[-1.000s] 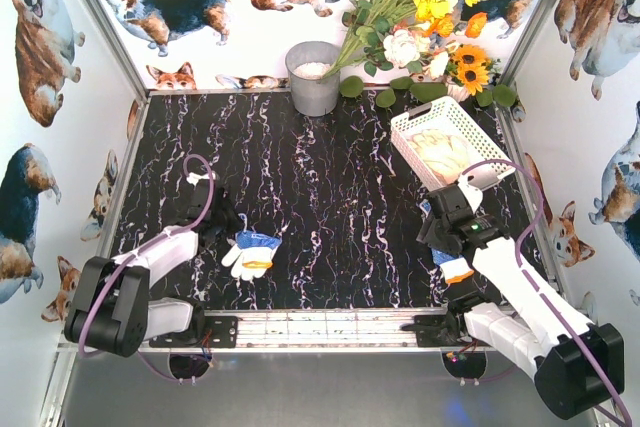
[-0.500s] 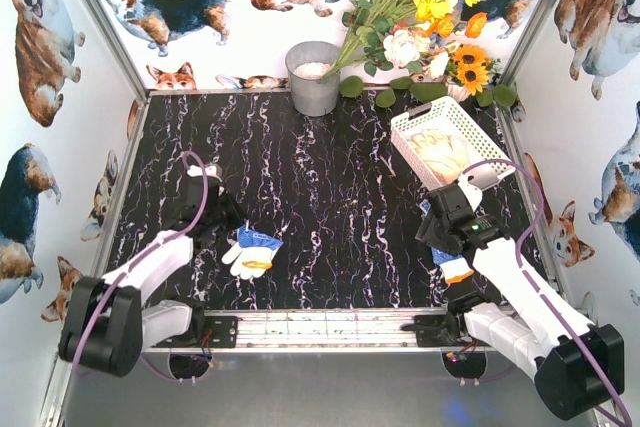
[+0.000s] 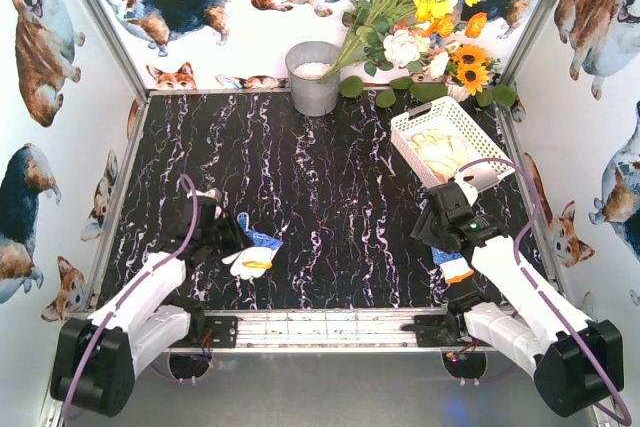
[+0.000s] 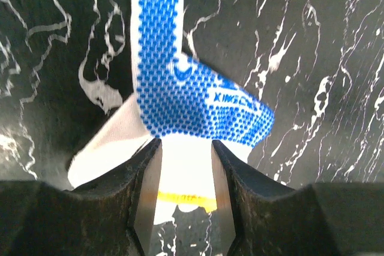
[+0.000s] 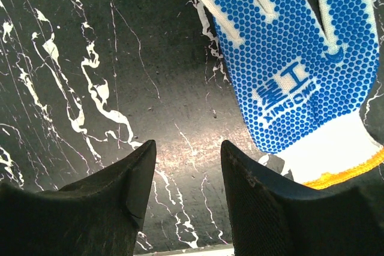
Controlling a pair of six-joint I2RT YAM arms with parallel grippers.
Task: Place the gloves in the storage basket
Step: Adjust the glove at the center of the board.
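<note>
Since a second ago the left arm has moved toward the near edge, bringing the left fingers (image 3: 232,235) up against the near-left glove (image 3: 252,254). The right arm looks almost unchanged.

Step in hand, as I judge it: pick-up of the near-left glove. It lies flat on the desk (image 3: 330,197), blue-dotted side up, white cuff with a yellow band toward the arm. Left wrist view: fingers parted part-way, straddling the cuff, white knit filling the gap. I cannot tell whether they already press it.

Right fingers (image 3: 433,237): spread, bare desk between them, holding nothing. The near-right glove (image 5: 300,58) lies just beside them, blue dots and an orange-edged cuff, partly under the right arm in the top view.

Storage basket (image 3: 410,155): far right of the desk, well apart from the near-left glove and nearer the right arm. Cream gloves (image 3: 440,152) already lie inside. Two gloves are outside, so I put the task as under way but not done.

Next move, my call: close on the cuff, lift clear, then make a long carry across to the basket. With thin knit on a flat surface, the fingers must go low or they will slip off the fabric.

Surface: black marble pattern with white veins. Room: corgi-print walls (image 3: 40,37), with a grey bucket (image 3: 313,77) and a flower bunch (image 3: 420,7) at the back.
</note>
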